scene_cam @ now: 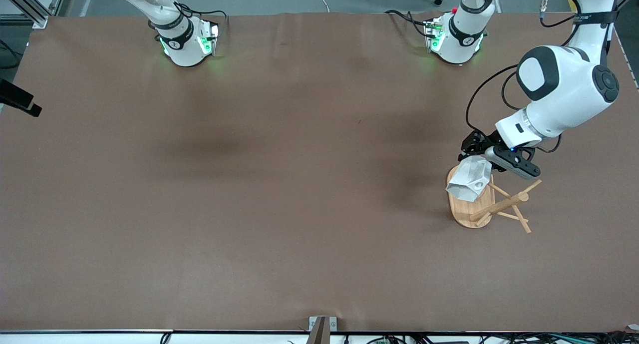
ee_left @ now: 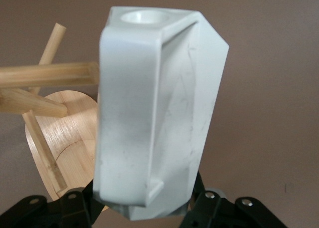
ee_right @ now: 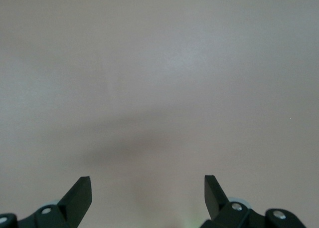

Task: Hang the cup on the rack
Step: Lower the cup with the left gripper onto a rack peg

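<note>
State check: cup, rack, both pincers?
cup: held in the air over the rack, tilted, not yet on a peg.
rack: upright on the table, pegs bare.
left pincer: shut on the cup.
right pincer: open, holding nothing, above bare table; that arm waits.

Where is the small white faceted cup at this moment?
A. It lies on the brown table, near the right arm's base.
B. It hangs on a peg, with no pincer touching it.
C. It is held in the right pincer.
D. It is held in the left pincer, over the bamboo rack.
D: the left pincer is shut on the small white faceted cup, over the oval base of the light bamboo rack; the right pincer is open and holds nothing.
</note>
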You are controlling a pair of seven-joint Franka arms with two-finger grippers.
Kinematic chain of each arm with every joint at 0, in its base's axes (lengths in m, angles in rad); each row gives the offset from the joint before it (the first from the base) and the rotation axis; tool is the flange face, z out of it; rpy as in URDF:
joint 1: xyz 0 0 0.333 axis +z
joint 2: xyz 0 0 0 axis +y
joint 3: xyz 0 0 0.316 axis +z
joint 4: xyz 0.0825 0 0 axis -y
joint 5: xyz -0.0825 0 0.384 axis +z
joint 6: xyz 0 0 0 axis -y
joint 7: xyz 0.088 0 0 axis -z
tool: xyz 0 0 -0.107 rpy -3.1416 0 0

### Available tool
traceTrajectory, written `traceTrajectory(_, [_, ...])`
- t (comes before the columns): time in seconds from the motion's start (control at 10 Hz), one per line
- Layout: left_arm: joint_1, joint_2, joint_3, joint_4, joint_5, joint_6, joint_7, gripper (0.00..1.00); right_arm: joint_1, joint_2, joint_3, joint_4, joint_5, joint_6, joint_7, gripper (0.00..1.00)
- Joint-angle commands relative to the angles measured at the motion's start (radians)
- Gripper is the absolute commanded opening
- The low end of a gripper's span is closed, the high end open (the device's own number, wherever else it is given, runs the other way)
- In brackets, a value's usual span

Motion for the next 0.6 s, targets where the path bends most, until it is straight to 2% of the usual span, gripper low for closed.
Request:
traceTrajectory(0.0, [0.005, 0.034, 0.002, 0.011, -0.024, 0.013, 0.044, 0.01, -0.003, -0.016, 0.004, -0.007, -0.016, -0.003, 0.002, 1.00])
traceTrajectory(0.5, [0.006, 0.080, 0.009, 0.046, -0.026, 0.013, 0.044, 0.01, -0.007, -0.016, 0.004, -0.009, -0.016, -0.001, 0.002, 1.00])
